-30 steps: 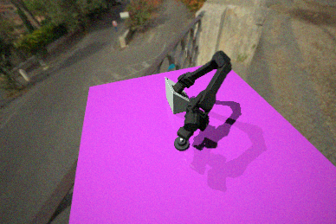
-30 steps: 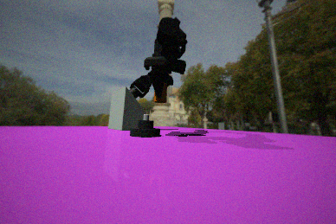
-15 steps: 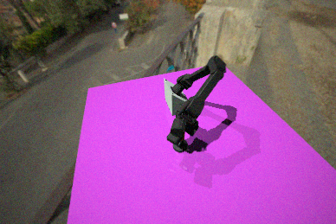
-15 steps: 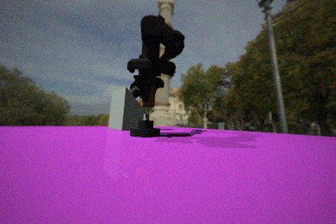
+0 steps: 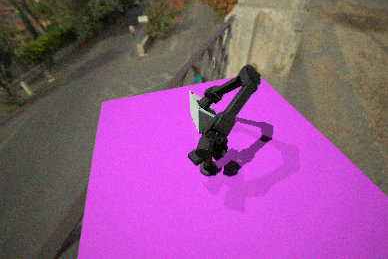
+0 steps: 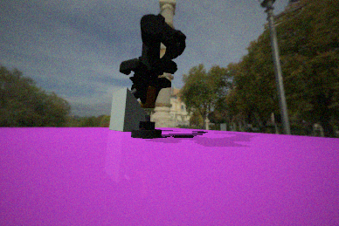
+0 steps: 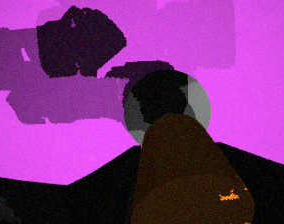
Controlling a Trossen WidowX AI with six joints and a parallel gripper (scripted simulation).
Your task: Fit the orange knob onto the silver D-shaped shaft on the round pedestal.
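Observation:
The orange knob (image 6: 150,96) (image 7: 170,150) looks dark brown in shade, and a sliver of it shows in the top view. My gripper (image 5: 209,159) (image 6: 148,95) (image 7: 177,151) is shut on it. The round pedestal (image 5: 207,170) (image 6: 146,133) (image 7: 200,97) is directly below, dark in the top and exterior views and partly grey in the wrist view. In the exterior view the knob's lower end is above the pedestal, around the height of the shaft's top, with a bit of the grey shaft (image 6: 148,113) visible beneath it. The knob's hole and both flat sides are hidden.
A pale grey slanted block (image 5: 195,112) (image 6: 119,110) stands behind the pedestal, close to the arm. The arm's dark shadows fall across the magenta table (image 5: 150,192) (image 6: 175,181) (image 7: 38,150) beside the pedestal.

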